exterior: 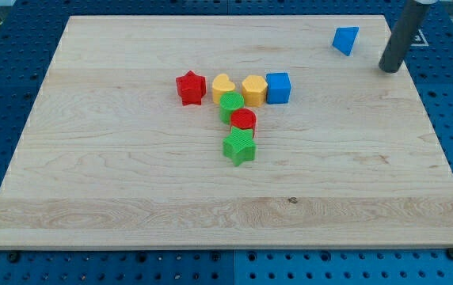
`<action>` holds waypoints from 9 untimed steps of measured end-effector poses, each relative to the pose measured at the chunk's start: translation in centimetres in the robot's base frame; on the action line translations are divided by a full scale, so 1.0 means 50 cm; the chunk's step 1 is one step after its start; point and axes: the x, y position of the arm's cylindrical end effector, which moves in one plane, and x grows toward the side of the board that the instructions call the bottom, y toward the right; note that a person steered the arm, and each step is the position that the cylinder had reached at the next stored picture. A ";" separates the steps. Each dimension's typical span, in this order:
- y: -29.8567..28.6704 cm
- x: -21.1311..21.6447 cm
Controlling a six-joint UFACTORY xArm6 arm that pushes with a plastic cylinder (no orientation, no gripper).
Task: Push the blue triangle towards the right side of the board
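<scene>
The blue triangle (345,39) lies near the view's top right of the wooden board (131,190). My tip (390,69) stands on the board to the right of the triangle and slightly below it, a short gap away, not touching it. The rod rises up and to the right out of the view.
A cluster sits at the board's middle: a red star (190,87), a yellow heart (223,87), a yellow hexagon (253,89), a blue cube (278,87), a green block (231,106), a red block (243,121), a green star (239,146). The board's right edge (416,87) is close to my tip.
</scene>
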 end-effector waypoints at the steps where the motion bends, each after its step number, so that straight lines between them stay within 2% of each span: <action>1: 0.029 0.000; 3: 0.029 -0.002; 6: 0.000 -0.100; 9: -0.140 -0.131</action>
